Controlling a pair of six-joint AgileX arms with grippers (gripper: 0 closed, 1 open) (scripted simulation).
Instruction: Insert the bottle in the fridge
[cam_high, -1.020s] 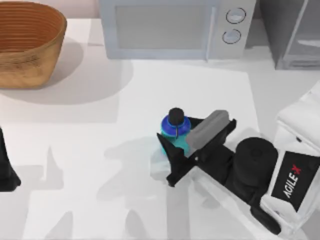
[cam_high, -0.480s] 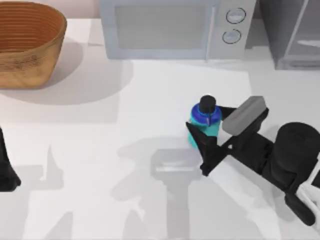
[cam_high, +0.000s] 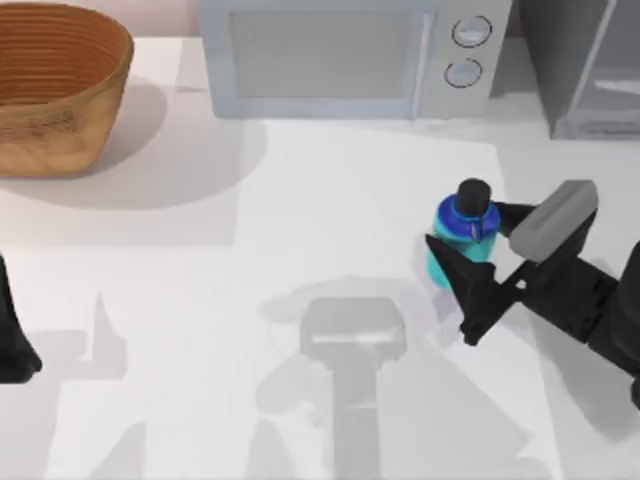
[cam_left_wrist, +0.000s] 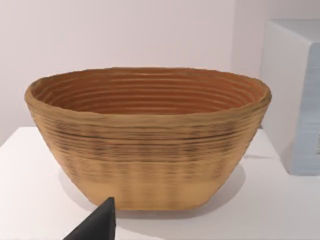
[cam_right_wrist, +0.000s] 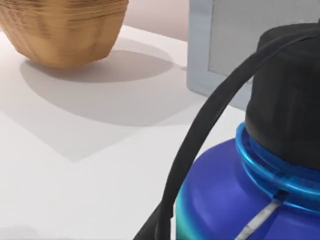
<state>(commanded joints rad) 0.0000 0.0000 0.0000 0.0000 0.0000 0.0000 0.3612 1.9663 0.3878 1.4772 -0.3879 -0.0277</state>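
Carrying the bottle (cam_high: 462, 232) upright, clamped in the right gripper (cam_high: 470, 262) | fridge (cam_high: 585, 65) lies beyond and to the right of the gripper, past the microwave (cam_high: 350, 55) | advice: keep the bottle level, steer clear of the microwave corner | left gripper (cam_high: 12, 340) parked at the left edge, fingers unreadable.

I worked at a kitchen-like simulated tabletop: microwave (cam_high: 355, 58) and fridge (cam_high: 585, 65) far, wicker basket (cam_high: 55, 85) far left.
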